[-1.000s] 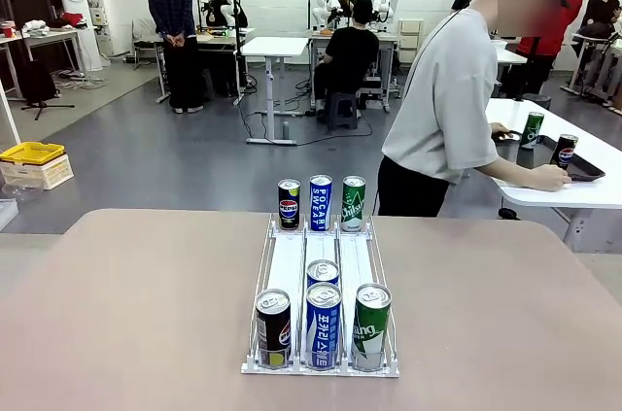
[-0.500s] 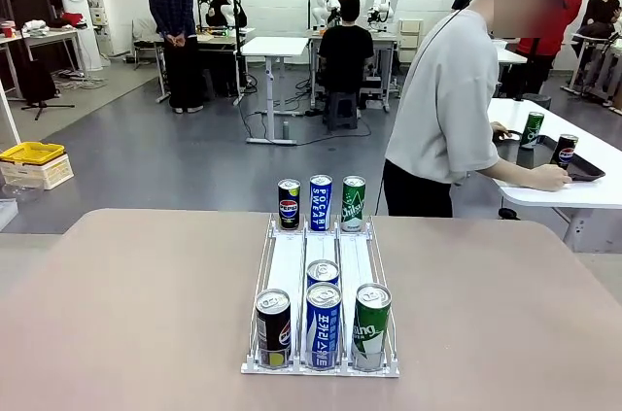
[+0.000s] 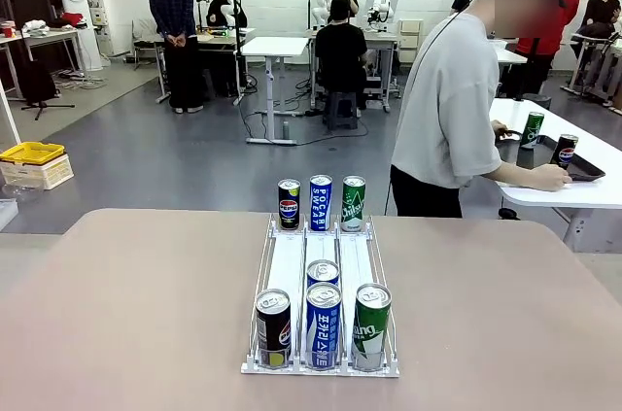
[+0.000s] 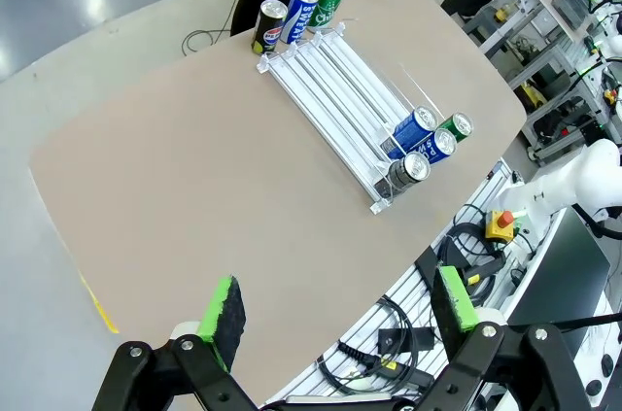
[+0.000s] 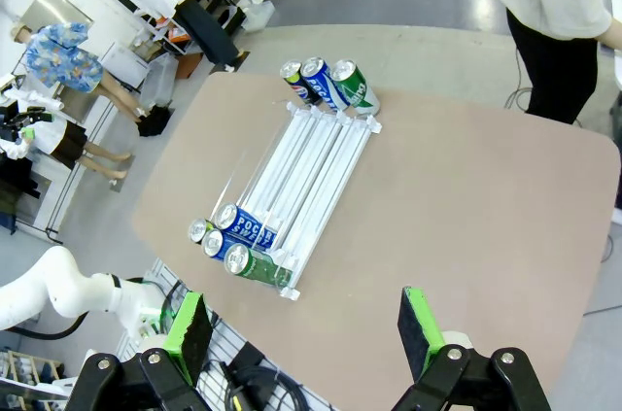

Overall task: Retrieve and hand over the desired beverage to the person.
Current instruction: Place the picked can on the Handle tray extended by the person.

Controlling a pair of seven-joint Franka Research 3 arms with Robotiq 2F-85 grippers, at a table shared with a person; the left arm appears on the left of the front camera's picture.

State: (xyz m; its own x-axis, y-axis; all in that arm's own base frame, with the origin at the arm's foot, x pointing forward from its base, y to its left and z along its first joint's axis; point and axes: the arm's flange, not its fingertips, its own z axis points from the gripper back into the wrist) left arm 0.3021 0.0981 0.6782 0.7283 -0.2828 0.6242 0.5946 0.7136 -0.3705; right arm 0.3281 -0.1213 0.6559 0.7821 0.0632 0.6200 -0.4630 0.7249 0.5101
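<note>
- Beverage cans stand in a white three-lane rack (image 3: 321,296) on the middle of the brown table (image 3: 126,314), seven in all.
- Near end of the rack, on the robot's side: a black Pepsi can (image 3: 273,328), a blue Pocari can (image 3: 323,325) and a green can (image 3: 369,326), with a second blue can (image 3: 323,274) just behind the middle one.
- Far end, towards the person: a Pepsi can (image 3: 289,203), a blue can (image 3: 321,202) and a green can (image 3: 354,203), upright, side by side.
- Print on the green cans is too small to read in full.
- The person (image 3: 452,105), in a grey top and black cap, stands beyond the far right corner of the table, turned to a white side table (image 3: 583,192); one hand (image 3: 554,177) rests by a dark tray (image 3: 583,170) holding two more cans; their labels are hard to make out. The legs are partly hidden behind the brown table.
- Left gripper (image 4: 338,299): green pads wide apart, nothing between them, high over the table edge.
- Right gripper (image 5: 301,325): also spread wide and empty, high above the near table edge, well apart from the rack.
- Both wrist views cut off the gripper bodies at the bottom edge.
</note>
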